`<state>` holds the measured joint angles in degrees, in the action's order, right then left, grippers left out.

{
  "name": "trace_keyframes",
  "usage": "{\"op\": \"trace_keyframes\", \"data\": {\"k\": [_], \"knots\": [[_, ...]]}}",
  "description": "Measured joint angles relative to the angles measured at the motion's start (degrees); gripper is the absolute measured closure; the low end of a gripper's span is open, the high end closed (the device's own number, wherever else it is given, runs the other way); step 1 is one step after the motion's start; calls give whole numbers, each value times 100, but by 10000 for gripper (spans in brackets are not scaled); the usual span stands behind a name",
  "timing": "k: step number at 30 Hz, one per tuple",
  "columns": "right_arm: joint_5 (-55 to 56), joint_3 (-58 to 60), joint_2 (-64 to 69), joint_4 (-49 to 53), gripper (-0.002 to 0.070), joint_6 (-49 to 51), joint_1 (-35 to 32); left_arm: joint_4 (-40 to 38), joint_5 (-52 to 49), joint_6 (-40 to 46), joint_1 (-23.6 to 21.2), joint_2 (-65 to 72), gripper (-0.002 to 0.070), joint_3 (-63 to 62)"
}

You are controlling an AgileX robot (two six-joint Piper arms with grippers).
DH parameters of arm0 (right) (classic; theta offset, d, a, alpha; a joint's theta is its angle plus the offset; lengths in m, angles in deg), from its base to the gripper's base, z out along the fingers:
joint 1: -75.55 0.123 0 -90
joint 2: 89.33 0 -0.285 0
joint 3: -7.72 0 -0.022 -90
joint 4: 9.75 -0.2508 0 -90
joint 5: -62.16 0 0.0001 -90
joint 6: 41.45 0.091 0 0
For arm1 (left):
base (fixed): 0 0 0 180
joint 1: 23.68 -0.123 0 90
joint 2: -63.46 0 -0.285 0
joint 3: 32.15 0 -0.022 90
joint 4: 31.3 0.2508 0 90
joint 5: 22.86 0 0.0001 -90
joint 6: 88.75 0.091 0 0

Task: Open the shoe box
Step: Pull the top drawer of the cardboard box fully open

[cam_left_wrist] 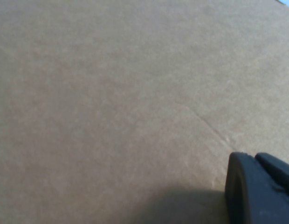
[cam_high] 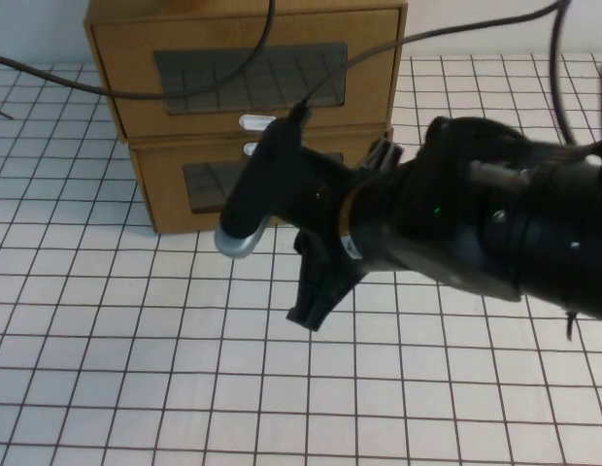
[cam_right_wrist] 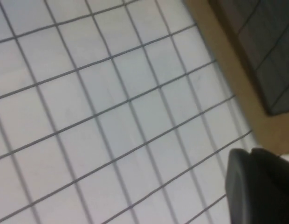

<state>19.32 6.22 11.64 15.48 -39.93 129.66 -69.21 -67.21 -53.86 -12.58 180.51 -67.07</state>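
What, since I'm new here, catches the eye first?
The black right arm fills the high view's right, its right gripper shut over the gridded table, before two stacked shoe boxes at the back. The left gripper shows only in its wrist view, close against cardboard.

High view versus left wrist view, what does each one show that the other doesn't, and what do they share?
Only the high view: the upper shoe box stacked on the lower shoe box, dark windows, a white handle, the gridded table, and the right gripper, shut, above the table in front of the lower one. Only the left wrist view: a faint crease and a bit of the left gripper near a plain surface. Shared: brown cardboard; which box face the wrist sees, I cannot tell.
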Motion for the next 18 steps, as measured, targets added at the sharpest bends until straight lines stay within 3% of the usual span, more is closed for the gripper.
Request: {"op": "trace_keyframes", "data": {"k": [5,14,18], "knots": [[650,-67,333,1275,661,21,133,0,0,0,0,0,677,0],[1555,-487,873,2389,456,315,-66,0,-118,0,0,0,677,0],[1673,-867,1247,2736,421,335,-259,0,-127,0,0,0,677,-4]]}}
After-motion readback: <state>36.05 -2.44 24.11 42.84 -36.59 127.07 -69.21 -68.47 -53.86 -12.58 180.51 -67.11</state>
